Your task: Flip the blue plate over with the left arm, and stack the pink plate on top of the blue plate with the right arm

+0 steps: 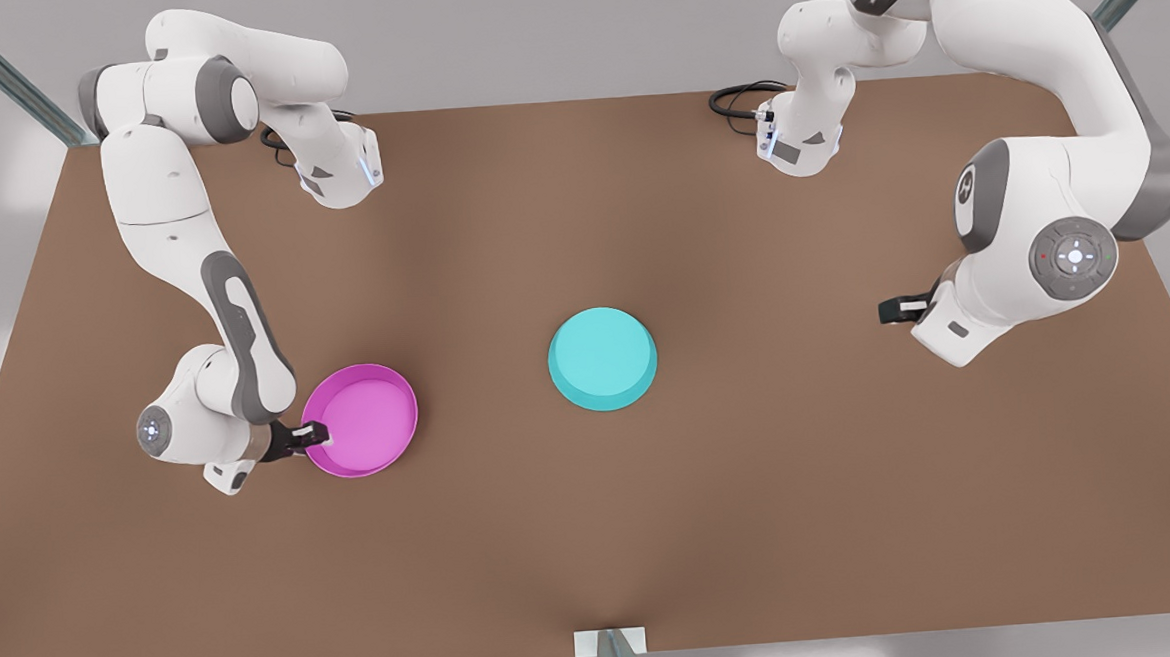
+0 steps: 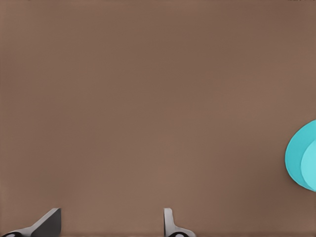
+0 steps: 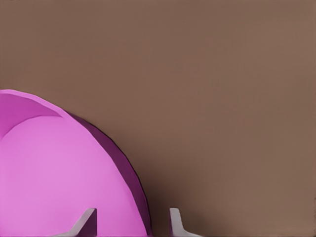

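Fingers straddle the pink plate's rim: the right gripper (image 1: 318,435) sits at the edge of the pink plate (image 1: 361,418), 1 finger (image 3: 85,223) inside the wall, 1 (image 3: 176,223) outside, a gap showing beside the wall, so not yet clamped. The plate rests open side up at the front view's left. The blue plate (image 1: 603,358) lies upside down mid-table (image 1: 755,520), well apart. The left gripper (image 1: 894,309) hovers spread wide and empty at the front view's right, waiting. Both plates look light, stiff and slick; the thin rim seems the only hold, so pinch firmly.
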Controlling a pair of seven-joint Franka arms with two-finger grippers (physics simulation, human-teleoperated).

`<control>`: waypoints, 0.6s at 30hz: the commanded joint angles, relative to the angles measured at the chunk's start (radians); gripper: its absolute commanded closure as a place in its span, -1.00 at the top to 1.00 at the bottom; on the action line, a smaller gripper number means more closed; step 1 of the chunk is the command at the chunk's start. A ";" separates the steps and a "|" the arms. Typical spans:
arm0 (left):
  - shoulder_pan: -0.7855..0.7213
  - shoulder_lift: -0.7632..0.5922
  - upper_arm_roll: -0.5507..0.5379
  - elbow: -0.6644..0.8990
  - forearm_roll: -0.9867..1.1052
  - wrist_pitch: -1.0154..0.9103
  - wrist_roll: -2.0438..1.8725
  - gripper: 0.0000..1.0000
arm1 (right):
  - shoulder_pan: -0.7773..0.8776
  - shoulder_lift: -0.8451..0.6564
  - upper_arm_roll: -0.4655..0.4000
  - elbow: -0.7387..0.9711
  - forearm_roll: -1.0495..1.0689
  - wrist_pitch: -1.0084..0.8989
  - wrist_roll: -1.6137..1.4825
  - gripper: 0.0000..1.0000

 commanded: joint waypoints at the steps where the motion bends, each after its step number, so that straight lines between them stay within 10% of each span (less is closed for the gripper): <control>1: 0.002 0.000 0.000 0.000 -0.001 0.000 0.000 1.00 | 0.000 0.001 0.000 0.000 0.000 0.000 0.000 -0.03; 18: 0.000 0.000 0.001 -0.001 0.005 0.000 0.002 1.00 | -0.001 0.012 0.000 0.003 -0.001 0.000 -0.020 -0.50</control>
